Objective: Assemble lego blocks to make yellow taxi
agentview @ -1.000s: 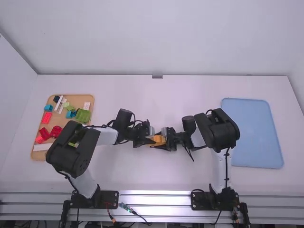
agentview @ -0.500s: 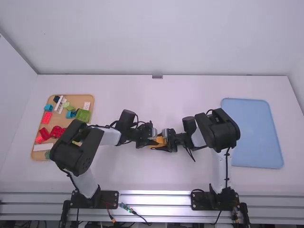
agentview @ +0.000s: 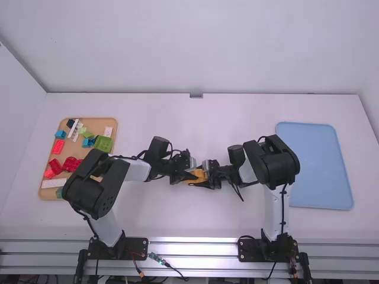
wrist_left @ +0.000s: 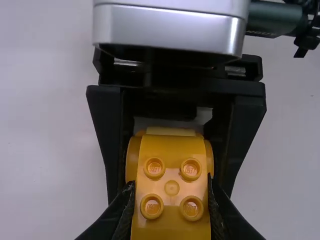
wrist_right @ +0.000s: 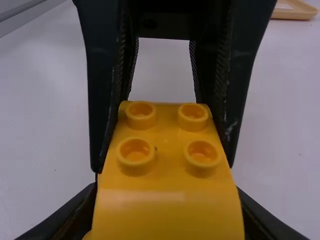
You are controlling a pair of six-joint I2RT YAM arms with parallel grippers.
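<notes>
Okay, so the last second brought only a small change: my left arm (agentview: 89, 184) has shuffled a bit toward the right arm (agentview: 277, 163), then pretty much settled. That shift also uncovered a dull green block (agentview: 59, 193) at the near end of the tan tray (agentview: 90, 121). The right arm hasn't budged that I can see. I read it as one side pushing while the other braces, so probably seating a joint rather than fetching a part.

The yellow studded plastic taxi piece (wrist_left: 171, 225) is up between the two arms, around the middle of the white table (agentview: 201, 219). My left black gripper (wrist_left: 170, 186) is clamped on it, one finger on each side of the studded part. My right black gripper (wrist_right: 167, 191) has it pinched from the opposite end, so the body bridges both sets of fingers. Can't tell from my seat whether there's a seam left to close.

Next I'd want a straight, even squeeze before either side lets go, since a crooked push could twist the bricks apart. After that, my guess is the blue tray (agentview: 314, 165) is where the finished cab gets parked.
</notes>
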